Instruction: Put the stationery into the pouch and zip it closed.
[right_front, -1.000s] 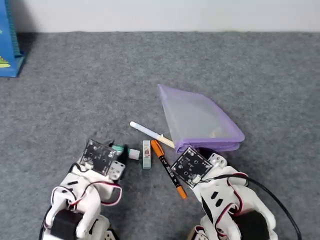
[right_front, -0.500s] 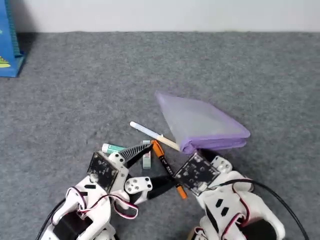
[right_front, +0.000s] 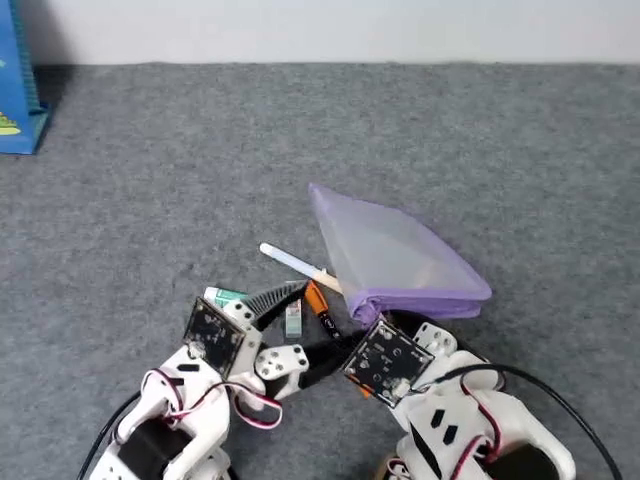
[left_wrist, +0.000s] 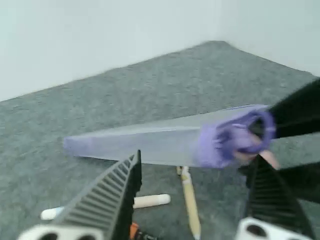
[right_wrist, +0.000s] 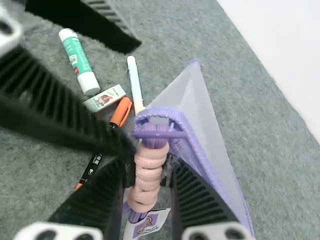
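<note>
High view, items on the grey table (right_front: 500, 130), listed from the near edge outward.

1. My left gripper (right_front: 324, 318): jaws spread wide, holding nothing, set over the eraser and the marker. In the left wrist view the same left gripper (left_wrist: 196, 157) frames the pouch end between its two ribbed fingers.
2. My right gripper (right_wrist: 149, 160): jaws narrow, clamped on the pink pull (right_wrist: 147, 172) at the zipper end of the pouch. In the high view it sits just beside my left one, toward the near edge.
3. Pouch (right_front: 395, 250): purple, see-through, about mid-table, its near end at my right jaws and its far corner pointing to the far edge. Whether the zipper is open I cannot tell.
4. White pen (right_front: 290, 262): on the table, one end tucked against the pouch's near left side.
5. Orange marker (right_front: 318, 303): beside the pen, partly under my jaws.
6. Eraser (right_front: 293, 318): small, just left of the marker.
7. Glue stick (right_front: 225, 296): green, leftmost, outside the pouch like the rest.
8. Blue box (right_front: 18, 80): far left corner.
</note>
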